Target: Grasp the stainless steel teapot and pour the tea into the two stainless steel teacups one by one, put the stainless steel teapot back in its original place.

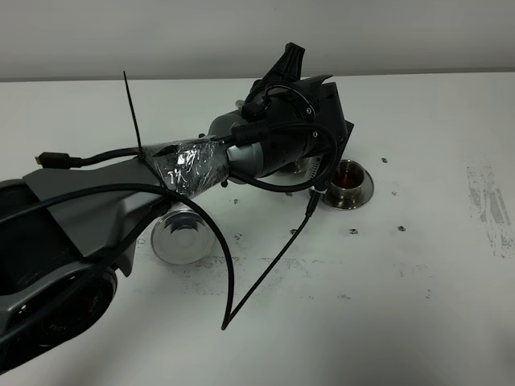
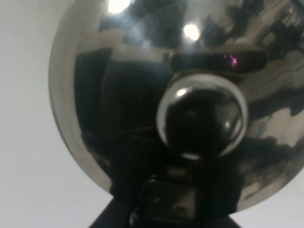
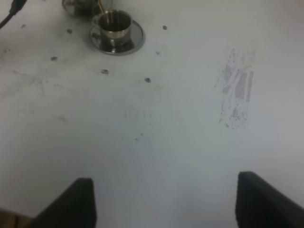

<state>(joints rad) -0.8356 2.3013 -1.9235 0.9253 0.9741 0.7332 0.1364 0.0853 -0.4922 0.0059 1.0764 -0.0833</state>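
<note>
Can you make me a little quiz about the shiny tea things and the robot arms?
1. True or false: the teapot is standing on its round coaster.
2. What is inside the teacup on its saucer? A: nothing. B: brown tea. C: white milk.
3. Fill in the word: the right pincer hangs over bare table with its two fingers ____ (open or shut).

Key: 1 false, nothing stands on the coaster and the teapot is right up against the left wrist camera. 2 B. 3 open.
</note>
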